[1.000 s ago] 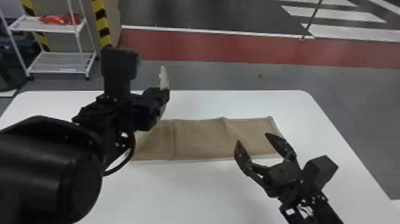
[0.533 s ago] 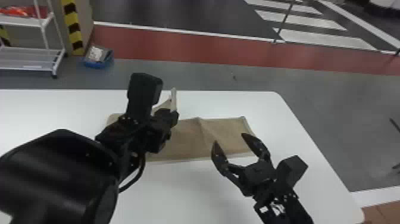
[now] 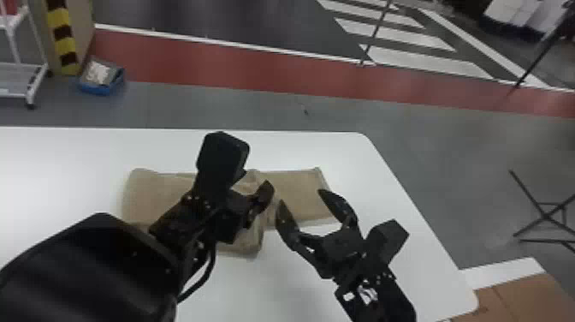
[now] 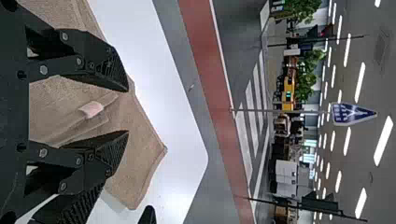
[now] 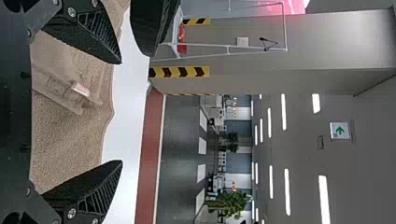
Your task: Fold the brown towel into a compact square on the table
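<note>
Towel (image 3: 158,192), mid-frame: partly folded, compact square apparently unfinished; left gripper (image 4: 127,111) and right gripper (image 3: 301,198), jaws parted, empty.

There are 2 grippers (image 3: 303,198), 1 towel (image 3: 299,190), 1 table (image 3: 363,175), 1 wheeled cart (image 3: 15,77), 1 blue bin (image 3: 100,89), 1 exit sign (image 5: 340,131).

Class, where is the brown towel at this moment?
In the head view, the brown towel lies left of centre, on the white table, partly hidden by the left gripper, its right end near the right gripper.
</note>
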Controlling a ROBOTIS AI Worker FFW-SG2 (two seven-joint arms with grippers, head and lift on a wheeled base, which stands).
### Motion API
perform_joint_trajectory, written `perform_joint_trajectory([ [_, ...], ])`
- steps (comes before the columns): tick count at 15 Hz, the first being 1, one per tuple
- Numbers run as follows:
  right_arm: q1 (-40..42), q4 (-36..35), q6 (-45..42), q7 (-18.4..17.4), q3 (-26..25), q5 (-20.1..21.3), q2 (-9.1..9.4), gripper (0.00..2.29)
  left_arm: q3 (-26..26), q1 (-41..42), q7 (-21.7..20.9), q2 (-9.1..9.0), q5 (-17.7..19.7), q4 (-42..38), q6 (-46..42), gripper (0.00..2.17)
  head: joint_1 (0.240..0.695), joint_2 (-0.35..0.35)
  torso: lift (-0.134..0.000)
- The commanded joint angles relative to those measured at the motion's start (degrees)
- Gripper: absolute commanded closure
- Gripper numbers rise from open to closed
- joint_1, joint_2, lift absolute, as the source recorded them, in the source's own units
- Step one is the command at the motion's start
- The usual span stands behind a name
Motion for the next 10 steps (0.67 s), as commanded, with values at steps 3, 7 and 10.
perform_joint_trajectory([
  [3, -0.62, -0.85, 4.51, 0.17, 0.26, 0.2, -0.26, 0.13, 0.88, 1.04, -0.03, -0.15, 0.18, -0.55, -0.28, 0.07, 0.695, -0.35, -0.125],
  [7, -4.4, -0.94, 9.43, 1.93, 1.67, 5.65, -0.7, 0.12, 8.0, 5.97, -0.12, 2.81, 1.94, -3.89, -2.39, 0.07, 0.695, -0.331, -0.125],
  [10, -7.03, -2.43, 19.45, 3.42, 1.84, 10.75, -1.32, 0.11, 14.33, 10.71, -0.12, 5.63, 4.31, -6.17, -6.96, 0.08, 0.695, -0.263, -0.125],
])
